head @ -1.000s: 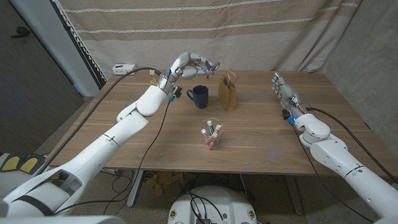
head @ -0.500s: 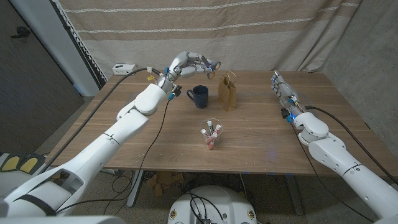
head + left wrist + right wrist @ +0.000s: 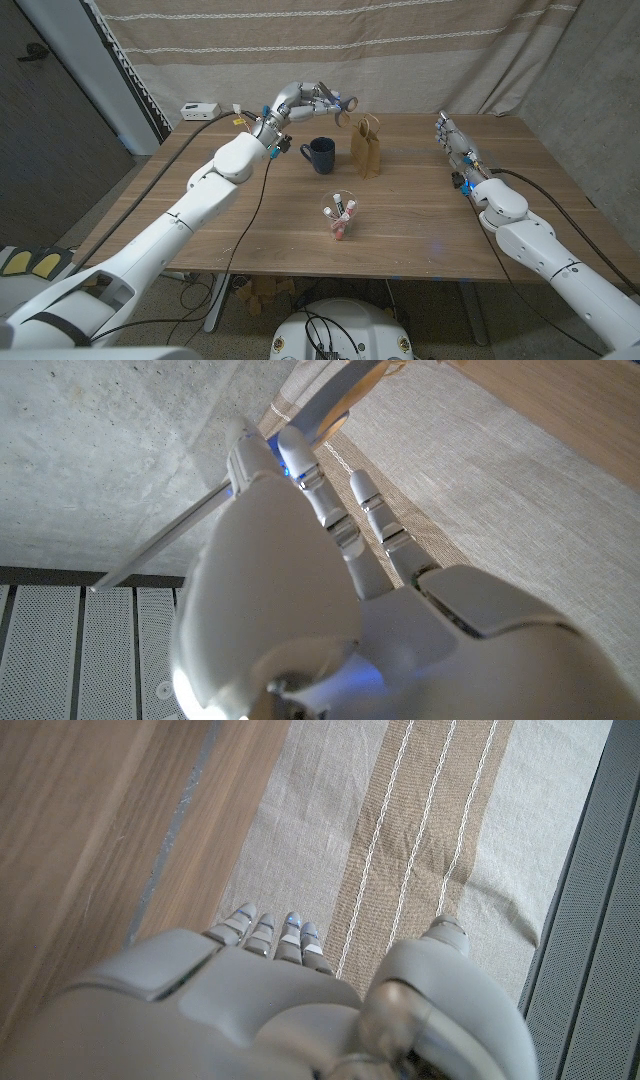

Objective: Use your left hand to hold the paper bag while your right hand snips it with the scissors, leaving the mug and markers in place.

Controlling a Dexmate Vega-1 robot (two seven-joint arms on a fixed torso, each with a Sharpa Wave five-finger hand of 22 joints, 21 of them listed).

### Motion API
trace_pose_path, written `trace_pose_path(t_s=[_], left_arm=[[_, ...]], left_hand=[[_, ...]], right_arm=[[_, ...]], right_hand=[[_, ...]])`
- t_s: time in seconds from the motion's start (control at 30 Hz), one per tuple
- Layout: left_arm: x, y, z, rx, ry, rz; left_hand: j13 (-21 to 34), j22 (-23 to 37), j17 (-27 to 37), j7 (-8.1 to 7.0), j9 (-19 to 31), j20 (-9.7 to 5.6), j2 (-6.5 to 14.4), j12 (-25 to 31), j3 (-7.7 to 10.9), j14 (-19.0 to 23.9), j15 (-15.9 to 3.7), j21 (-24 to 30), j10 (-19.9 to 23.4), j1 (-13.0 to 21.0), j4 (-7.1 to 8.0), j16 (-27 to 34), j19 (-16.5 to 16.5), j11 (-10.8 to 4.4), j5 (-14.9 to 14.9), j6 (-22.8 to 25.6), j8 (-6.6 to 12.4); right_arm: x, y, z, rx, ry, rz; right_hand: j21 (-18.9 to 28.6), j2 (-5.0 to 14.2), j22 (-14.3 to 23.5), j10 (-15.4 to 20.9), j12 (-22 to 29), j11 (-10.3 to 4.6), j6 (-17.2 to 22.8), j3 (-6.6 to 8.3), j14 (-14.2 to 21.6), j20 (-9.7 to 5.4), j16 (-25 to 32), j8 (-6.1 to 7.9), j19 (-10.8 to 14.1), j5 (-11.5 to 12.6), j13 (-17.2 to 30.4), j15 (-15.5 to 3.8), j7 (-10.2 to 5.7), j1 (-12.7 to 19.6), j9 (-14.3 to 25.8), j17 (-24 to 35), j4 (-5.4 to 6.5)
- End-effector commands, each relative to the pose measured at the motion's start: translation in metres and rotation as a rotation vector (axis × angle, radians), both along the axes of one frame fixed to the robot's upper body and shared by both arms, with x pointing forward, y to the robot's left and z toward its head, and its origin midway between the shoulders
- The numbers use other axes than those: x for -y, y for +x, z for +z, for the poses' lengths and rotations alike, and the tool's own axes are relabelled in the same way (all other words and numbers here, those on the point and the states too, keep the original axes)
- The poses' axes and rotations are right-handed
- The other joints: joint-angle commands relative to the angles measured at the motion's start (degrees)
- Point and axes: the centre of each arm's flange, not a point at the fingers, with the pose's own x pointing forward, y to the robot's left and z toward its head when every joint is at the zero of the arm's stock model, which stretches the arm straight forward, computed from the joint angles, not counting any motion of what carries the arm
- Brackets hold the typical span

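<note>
In the head view, the left hand (image 3: pixel 318 101) is raised above the far edge of the table (image 3: pixel 520 150), over the mug (image 3: pixel 320 155) and just left of the paper bag (image 3: pixel 366 146); its fingers are curved, and a pair of scissors is held. The bag stands upright near the middle of the far edge, its handles up. By the look of it, the scissors are being held up and turned in the left hand. It would be done well if the scissors stayed firmly in the grip and clear of the bag, with the arm kept high so the mug beside it is not knocked. A light bag can be expected to tip or slide if pushed. The right hand (image 3: pixel 452 143) is seen near the right edge, fingers straight and empty. The scissors can be made out above the mug and bag. Nothing can be seen in the dark mug. A clear cup (image 3: pixel 339 215) nearer the front edge holds markers (image 3: pixel 341 212).

In the left wrist view, the back of the left hand (image 3: pixel 300 560) is shown with fingers extended.

In the right wrist view, the right hand (image 3: pixel 270 980) is shown empty over the table's edge.
</note>
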Motion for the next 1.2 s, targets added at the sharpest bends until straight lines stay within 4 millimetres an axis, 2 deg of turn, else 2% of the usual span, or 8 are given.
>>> trace_pose_path(t_s=[0.03,0.4,0.53,0.6,1.1,1.2], left_arm=[[-0.002,0.000,0.002,-0.079,-0.042,-0.085],[-0.007,0.006,0.005,-0.190,-0.082,-0.185],[-0.007,0.007,0.005,-0.189,-0.081,-0.180],[-0.008,0.009,0.005,-0.213,-0.086,-0.200],[-0.012,0.022,0.001,-0.352,-0.156,-0.316],[-0.013,0.022,0.001,-0.336,-0.163,-0.301]], left_hand=[[1.37,0.33,0.03,1.14,0.11,-6.56,3.58,0.48,0.22,-0.35,-0.21,0.58,5.10,2.22,0.10,-0.08,0.11,-1.99,0.39,1.26,-0.24],[1.20,0.42,-0.15,1.25,0.55,-6.59,3.60,0.43,0.29,-0.62,-0.20,1.02,5.08,2.25,0.08,-0.08,-0.02,-2.00,0.30,0.98,-0.13],[0.96,0.43,-0.28,1.49,0.43,-6.53,3.57,0.29,0.27,-0.80,-0.20,1.21,4.97,2.19,0.11,-0.11,-0.18,-2.01,0.26,0.94,-0.23],[0.52,0.42,-0.45,1.64,0.28,-6.49,3.71,0.13,0.31,-1.02,-0.19,1.46,5.01,2.04,0.21,-0.12,-0.42,-1.98,0.24,0.29,-0.63],[-0.11,0.46,-0.76,1.55,0.05,-6.73,3.73,0.15,0.43,-1.10,-0.17,2.17,5.34,1.88,0.18,-0.01,-0.69,-1.90,0.11,0.66,-0.82],[-0.15,0.48,-0.79,1.64,0.04,-6.74,3.74,0.16,0.44,-1.10,-0.17,2.28,5.36,1.87,0.17,0.00,-0.68,-1.91,0.09,0.68,-0.85]], right_arm=[[0.000,-0.002,0.002,0.003,-0.004,-0.005],[-0.002,-0.005,0.002,0.012,0.003,-0.005],[-0.003,-0.006,0.000,0.010,0.011,-0.006],[-0.003,-0.005,-0.001,0.012,0.011,-0.006],[-0.006,-0.002,-0.002,0.009,0.008,-0.002],[-0.007,-0.003,-0.003,0.010,0.012,-0.004]], right_hand=[[0.39,0.46,0.24,0.02,0.30,0.35,0.35,-0.54,-0.02,0.32,0.22,0.34,0.20,-0.19,0.13,-0.27,0.43,0.36,0.12,0.23,0.00],[0.39,0.53,0.24,0.09,0.34,0.72,0.27,-0.53,0.00,0.34,0.24,0.28,0.18,-0.21,0.13,-0.18,0.59,0.39,0.12,0.23,0.00],[0.42,0.55,0.25,0.43,0.47,2.02,0.55,-0.53,0.15,0.34,0.29,0.35,0.26,-0.25,0.11,-0.12,1.23,0.41,0.12,0.22,0.01],[0.43,0.55,0.25,0.43,0.47,2.17,0.61,-0.53,0.21,0.36,0.31,0.37,0.28,-0.25,0.11,-0.05,1.43,0.41,0.12,0.22,0.00],[0.45,0.55,0.25,0.37,0.43,2.51,0.66,-0.54,0.26,0.26,0.31,0.34,0.35,-0.28,0.08,-0.14,1.53,0.44,0.11,0.21,0.00],[0.33,0.59,0.25,0.31,0.40,2.01,0.66,-0.53,0.09,0.37,0.24,0.32,0.04,-0.29,0.08,0.11,1.48,0.47,0.11,0.22,-0.01]])
